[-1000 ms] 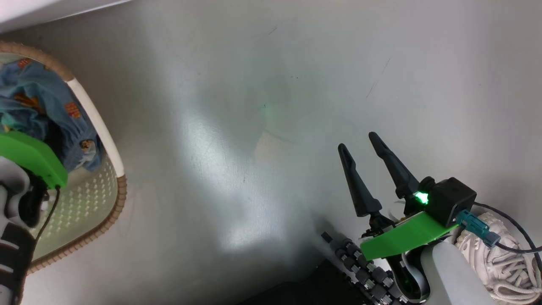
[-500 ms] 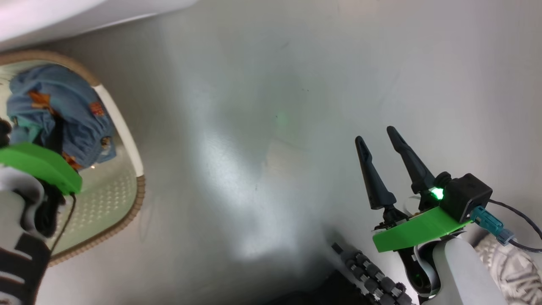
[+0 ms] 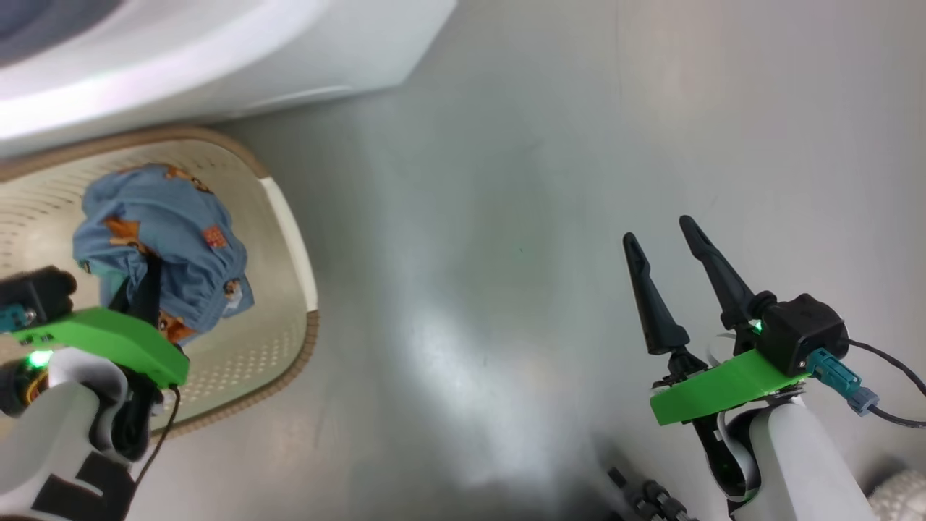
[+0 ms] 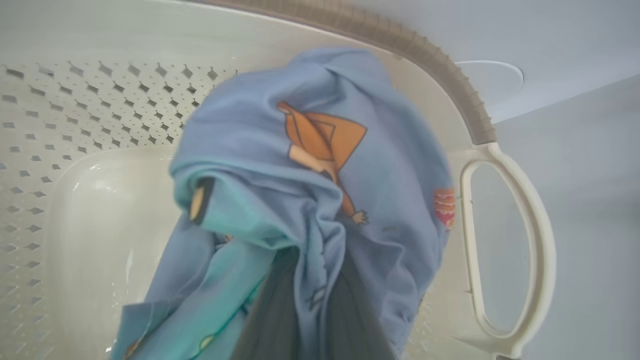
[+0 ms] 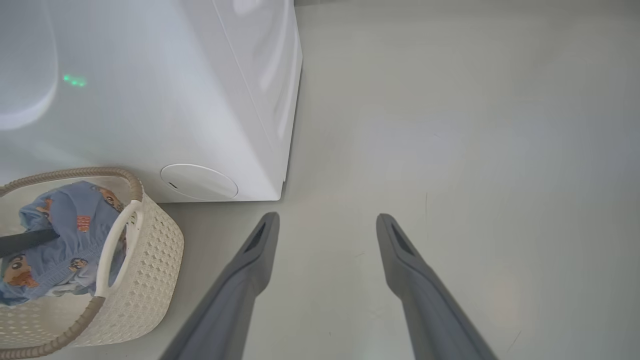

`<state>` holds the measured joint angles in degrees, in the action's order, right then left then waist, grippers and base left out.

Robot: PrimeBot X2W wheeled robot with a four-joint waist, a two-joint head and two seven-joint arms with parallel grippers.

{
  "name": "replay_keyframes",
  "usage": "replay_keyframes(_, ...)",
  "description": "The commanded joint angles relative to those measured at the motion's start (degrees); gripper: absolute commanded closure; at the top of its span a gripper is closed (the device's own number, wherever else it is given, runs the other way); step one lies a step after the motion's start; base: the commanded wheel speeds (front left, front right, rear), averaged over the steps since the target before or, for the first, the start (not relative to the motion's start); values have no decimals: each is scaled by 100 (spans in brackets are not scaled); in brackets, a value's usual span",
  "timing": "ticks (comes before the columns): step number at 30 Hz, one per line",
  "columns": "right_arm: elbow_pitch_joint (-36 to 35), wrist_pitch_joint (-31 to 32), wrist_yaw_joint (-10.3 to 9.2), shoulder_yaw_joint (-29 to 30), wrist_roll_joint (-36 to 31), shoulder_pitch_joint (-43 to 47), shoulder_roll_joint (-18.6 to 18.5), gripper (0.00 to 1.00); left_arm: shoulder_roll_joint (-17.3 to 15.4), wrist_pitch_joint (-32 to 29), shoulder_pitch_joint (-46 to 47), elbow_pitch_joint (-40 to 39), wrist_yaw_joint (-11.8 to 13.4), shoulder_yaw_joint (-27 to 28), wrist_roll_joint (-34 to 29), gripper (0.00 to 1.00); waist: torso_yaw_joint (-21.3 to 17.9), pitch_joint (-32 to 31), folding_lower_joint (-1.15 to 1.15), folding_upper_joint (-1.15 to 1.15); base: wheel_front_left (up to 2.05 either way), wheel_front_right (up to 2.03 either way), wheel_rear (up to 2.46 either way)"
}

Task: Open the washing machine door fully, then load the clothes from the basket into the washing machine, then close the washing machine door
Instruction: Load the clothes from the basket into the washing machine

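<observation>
A light blue garment with orange-brown bear prints [image 3: 170, 242] hangs bunched over the cream basket [image 3: 289, 217]. My left gripper [image 3: 147, 278] is shut on it. In the left wrist view the cloth [image 4: 325, 165] drapes over my dark fingers [image 4: 277, 315] and hides their tips, above the basket's perforated floor [image 4: 75, 210]. My right gripper [image 3: 657, 230] stands open over the bare floor, nothing between its fingers [image 5: 260, 250]. The white washing machine [image 5: 175, 100] stands just behind the basket [image 5: 150, 260]. Its door is partly in view.
Grey floor [image 3: 506, 217] spreads to the right of the machine's corner. A round white cover [image 5: 199, 181] sits low on the machine's front. The basket's white handle [image 4: 540, 240] faces my right arm. A bundle of white cord shows at the bottom right.
The head camera has swung, bringing the washing machine and more of the basket into view. My left gripper has risen with the blue garment bunched around it. The right gripper stays open.
</observation>
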<state>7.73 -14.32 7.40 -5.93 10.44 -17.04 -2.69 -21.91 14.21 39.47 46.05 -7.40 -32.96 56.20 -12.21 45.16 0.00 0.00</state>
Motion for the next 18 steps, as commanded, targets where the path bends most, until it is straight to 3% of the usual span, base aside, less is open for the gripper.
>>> replay_keyframes(1,-64,-68,9,-59,-67,190,-19,0,-167,73,-228,-136,-9,216,0,100,316,-435,0,0,0,0,0)
replay_keyframes(18,170,-68,9,269,-336,642,-19,0,488,78,-2048,-1713,-9,2282,-1194,100,761,-1974,0,0,0,0,0)
